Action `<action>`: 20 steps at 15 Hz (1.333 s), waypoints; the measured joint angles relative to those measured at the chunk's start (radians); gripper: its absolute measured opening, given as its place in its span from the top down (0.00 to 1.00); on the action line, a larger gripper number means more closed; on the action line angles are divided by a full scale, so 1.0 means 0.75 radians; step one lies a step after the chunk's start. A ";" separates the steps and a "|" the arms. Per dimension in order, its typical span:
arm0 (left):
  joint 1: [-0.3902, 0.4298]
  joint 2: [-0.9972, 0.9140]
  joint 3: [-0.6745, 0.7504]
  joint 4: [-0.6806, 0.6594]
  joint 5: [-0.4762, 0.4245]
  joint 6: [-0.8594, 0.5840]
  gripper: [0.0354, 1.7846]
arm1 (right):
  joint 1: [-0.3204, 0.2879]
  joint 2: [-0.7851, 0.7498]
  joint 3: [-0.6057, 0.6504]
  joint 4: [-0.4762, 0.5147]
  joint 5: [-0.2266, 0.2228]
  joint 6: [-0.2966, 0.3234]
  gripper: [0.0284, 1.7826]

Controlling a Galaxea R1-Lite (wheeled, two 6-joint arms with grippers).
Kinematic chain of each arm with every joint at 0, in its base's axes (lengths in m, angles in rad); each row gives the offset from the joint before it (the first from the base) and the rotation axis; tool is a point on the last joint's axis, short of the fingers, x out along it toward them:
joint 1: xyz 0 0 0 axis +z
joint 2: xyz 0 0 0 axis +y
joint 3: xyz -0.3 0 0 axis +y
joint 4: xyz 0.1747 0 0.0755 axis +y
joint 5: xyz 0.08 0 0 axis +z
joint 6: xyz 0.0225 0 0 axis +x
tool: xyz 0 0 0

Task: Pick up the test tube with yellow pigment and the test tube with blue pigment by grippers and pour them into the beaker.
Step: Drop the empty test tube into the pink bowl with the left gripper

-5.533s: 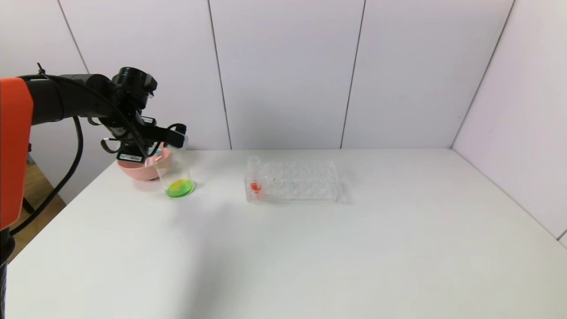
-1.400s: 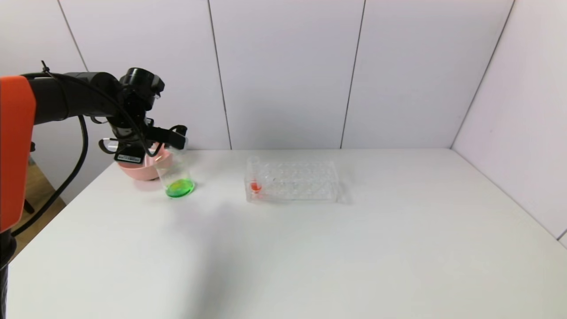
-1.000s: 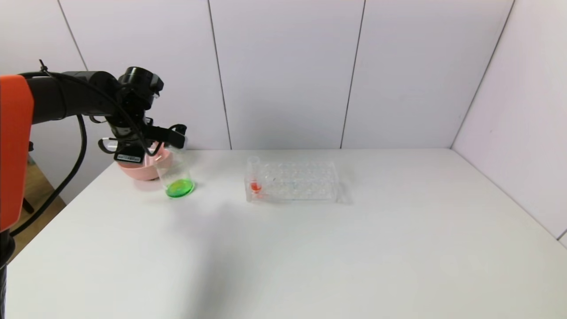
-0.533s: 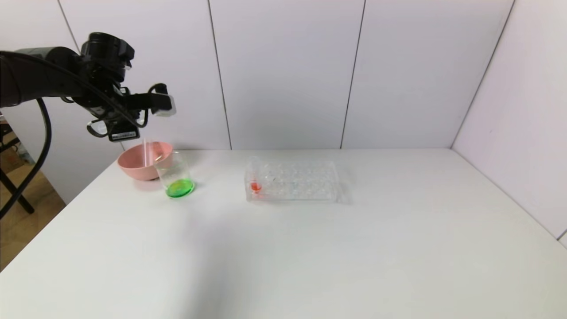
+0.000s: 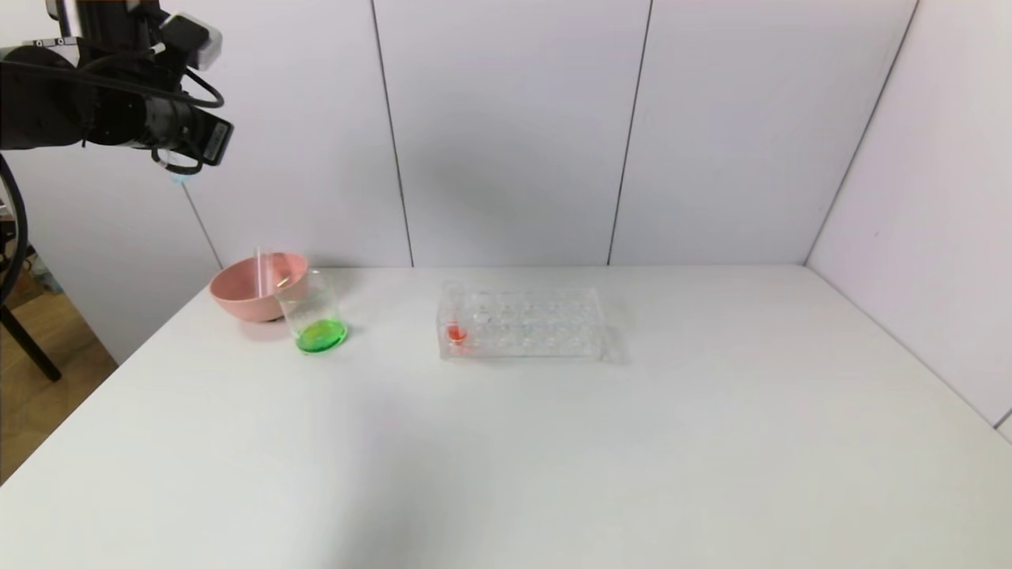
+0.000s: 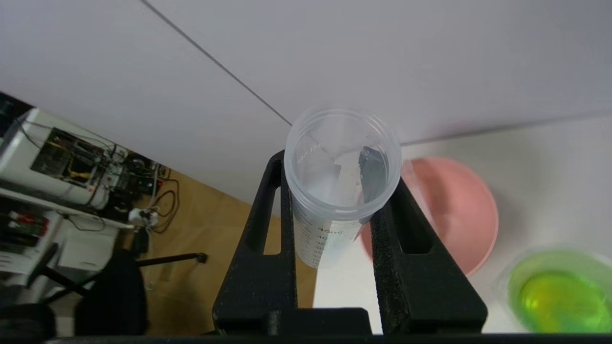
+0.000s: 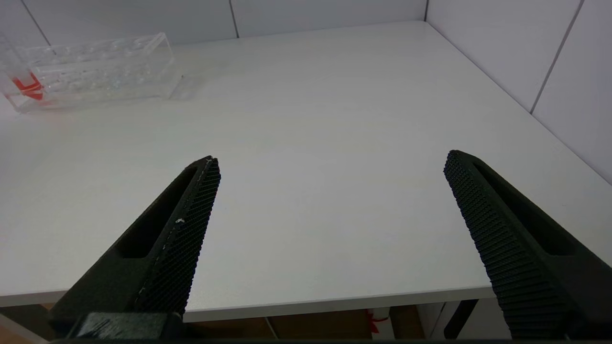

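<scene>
My left gripper (image 5: 179, 162) is high above the table's far left corner, over the pink bowl (image 5: 237, 296). It is shut on a clear graduated test tube (image 6: 325, 234) that looks empty. A faint blue end (image 5: 180, 178) shows below the jaws, so I take it for the blue-pigment tube. The beaker (image 5: 315, 312) stands beside the bowl with green liquid at its bottom, and it also shows in the left wrist view (image 6: 557, 291). Another clear tube (image 5: 262, 273) leans in the bowl; no yellow shows in it. My right gripper (image 7: 332, 160) is open and empty near the table's front edge.
A clear tube rack (image 5: 522, 322) stands mid-table at the back, with a red-liquid tube (image 5: 455, 316) at its left end. Both show in the right wrist view, the rack (image 7: 91, 67) and the red tube (image 7: 26, 83). White walls close the back and right.
My left gripper was at the beaker's rim with the tube. It has risen high and moved left, still holding it. The liquid in the beaker has turned greener, with some yellow still in its middle.
</scene>
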 joint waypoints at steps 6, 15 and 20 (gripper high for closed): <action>-0.001 -0.023 0.129 -0.159 0.213 -0.399 0.76 | 0.000 0.000 0.000 0.000 0.000 0.000 0.04; 0.055 -0.040 0.546 -0.565 0.220 -0.849 0.76 | 0.000 0.000 0.000 -0.001 0.001 0.000 0.04; 0.070 0.001 0.735 -0.833 0.226 -0.825 0.76 | 0.000 0.000 0.000 0.000 0.000 0.000 0.04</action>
